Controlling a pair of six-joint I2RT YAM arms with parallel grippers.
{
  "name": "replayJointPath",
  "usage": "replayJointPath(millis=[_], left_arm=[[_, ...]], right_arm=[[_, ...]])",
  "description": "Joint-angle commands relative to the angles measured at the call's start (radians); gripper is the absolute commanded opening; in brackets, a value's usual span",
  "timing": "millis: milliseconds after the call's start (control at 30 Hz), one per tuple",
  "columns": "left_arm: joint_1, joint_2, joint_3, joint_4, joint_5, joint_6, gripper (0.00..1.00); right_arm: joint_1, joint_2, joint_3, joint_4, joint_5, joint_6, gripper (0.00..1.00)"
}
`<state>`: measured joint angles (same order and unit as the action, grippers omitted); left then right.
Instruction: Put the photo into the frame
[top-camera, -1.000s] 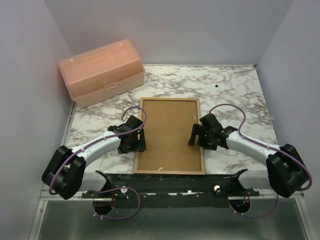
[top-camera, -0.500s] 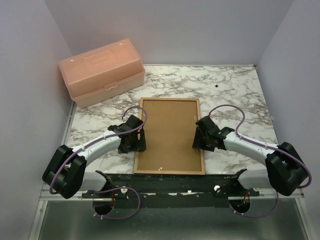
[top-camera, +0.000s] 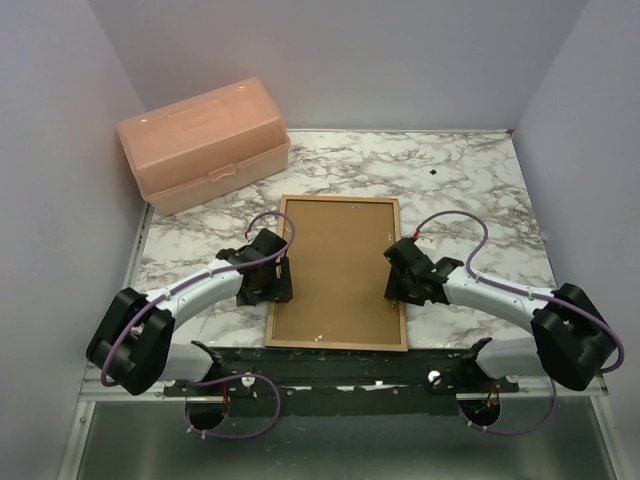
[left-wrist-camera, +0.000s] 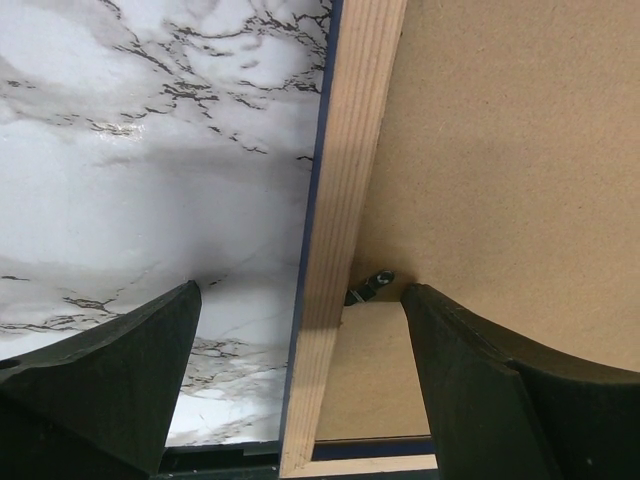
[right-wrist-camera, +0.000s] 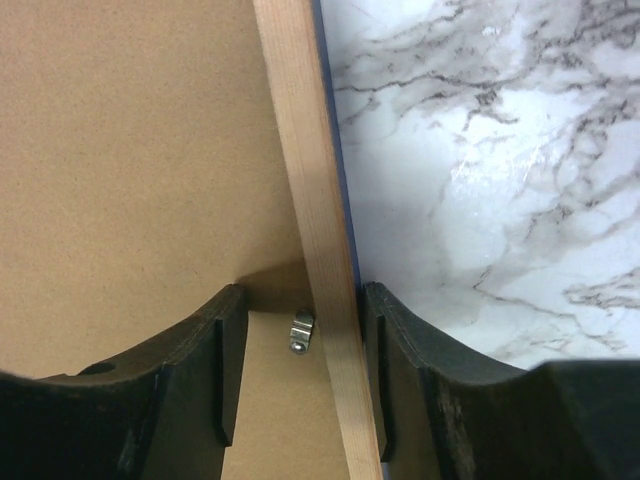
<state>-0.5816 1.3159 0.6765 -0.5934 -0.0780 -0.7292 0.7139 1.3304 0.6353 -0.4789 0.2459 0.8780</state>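
We see the large thin rectangular picture frame (top-camera: 339, 201) lying flat near the front middle of the white marble-patterned table (top-camera: 460, 190). Its light wood side faces up, and a navy edge shows along the outside of its rails. The brown fibreboard backing panel (top-camera: 338, 275) fills its opening.

The left gripper (left-wrist-camera: 300, 300) sits astride the frame's left rail with its fingers spread wide. One finger is over the marble and the other over the backing panel, and neither touches the wood. A small metal turn clip (left-wrist-camera: 370, 285) lies just inside that rail.

The right gripper (right-wrist-camera: 303, 300) straddles the right rail with its fingers partly spread. The outer finger is right against the rail's navy edge. The inner finger stands apart from the wood, with a second small silver clip (right-wrist-camera: 302, 331) in the gap.

A translucent peach plastic box (top-camera: 203, 143) with a latched lid rests at the far left corner, well apart from the frame.
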Motion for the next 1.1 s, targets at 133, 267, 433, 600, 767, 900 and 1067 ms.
replayJointPath(millis=[133,267,433,600,767,900,1067], left_arm=[[0.005,0.025,0.031,0.021,0.017,0.011,0.84],[0.006,0.032,0.031,0.019,0.017,0.014,0.84],[0.005,0.034,0.027,0.015,0.009,0.02,0.84],[0.006,0.043,0.028,0.016,0.007,0.024,0.84],[0.006,0.046,0.033,0.015,0.006,0.027,0.84],[0.005,0.046,0.034,0.012,0.002,0.03,0.84],[0.005,0.046,0.035,0.011,0.009,0.03,0.84]], right_arm=[[0.035,0.018,-0.088,-0.21,-0.046,0.034,0.37],[0.036,0.001,-0.08,-0.221,-0.047,0.033,0.41],[0.035,-0.084,-0.065,-0.243,-0.046,0.042,0.67],[0.036,-0.118,-0.081,-0.233,-0.061,0.044,0.67],[0.036,-0.054,-0.099,-0.183,-0.061,0.048,0.63],[0.035,-0.043,-0.07,-0.14,-0.072,0.05,0.67],[0.036,-0.035,-0.045,-0.106,-0.08,0.053,0.75]])
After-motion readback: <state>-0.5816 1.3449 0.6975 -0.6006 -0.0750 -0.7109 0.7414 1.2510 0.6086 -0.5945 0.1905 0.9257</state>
